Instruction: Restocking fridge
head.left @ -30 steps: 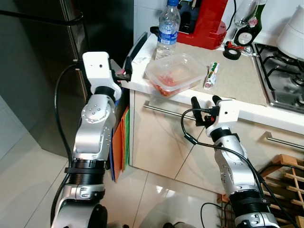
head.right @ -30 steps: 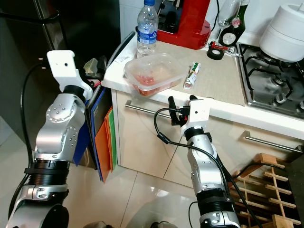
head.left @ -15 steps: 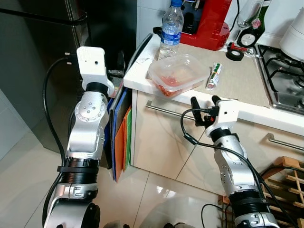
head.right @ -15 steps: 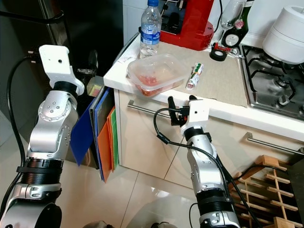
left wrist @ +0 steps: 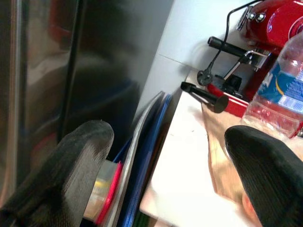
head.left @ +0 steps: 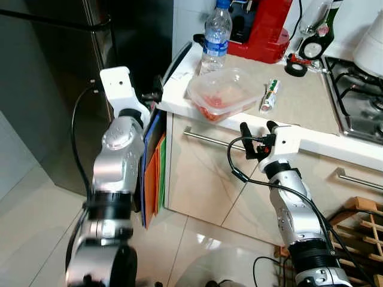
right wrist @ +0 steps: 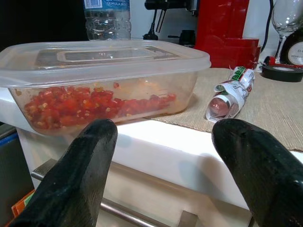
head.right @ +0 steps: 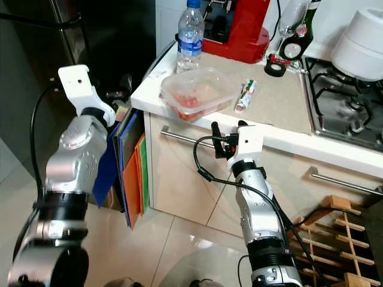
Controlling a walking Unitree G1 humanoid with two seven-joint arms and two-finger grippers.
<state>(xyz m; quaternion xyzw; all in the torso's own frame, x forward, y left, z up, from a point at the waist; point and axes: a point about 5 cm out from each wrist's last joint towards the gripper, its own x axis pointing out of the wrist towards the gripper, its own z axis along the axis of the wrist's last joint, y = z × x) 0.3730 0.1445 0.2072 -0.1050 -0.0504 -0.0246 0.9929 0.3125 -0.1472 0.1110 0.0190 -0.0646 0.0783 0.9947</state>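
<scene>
Clear plastic container (right wrist: 102, 78) of red food on the surface (right wrist: 189, 158), just ahead of the right end effector (head.left: 257, 127), fingers spread, empty; left end effector (left wrist: 165, 175) likewise spread, empty, beside the surface's edge.

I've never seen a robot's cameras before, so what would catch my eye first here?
Probably the clear plastic container of red food at the counter's front edge, with a water bottle and a red coffee machine behind it. Next, the right gripper, open just below that edge, and the left gripper, open beside the dark fridge.
</scene>
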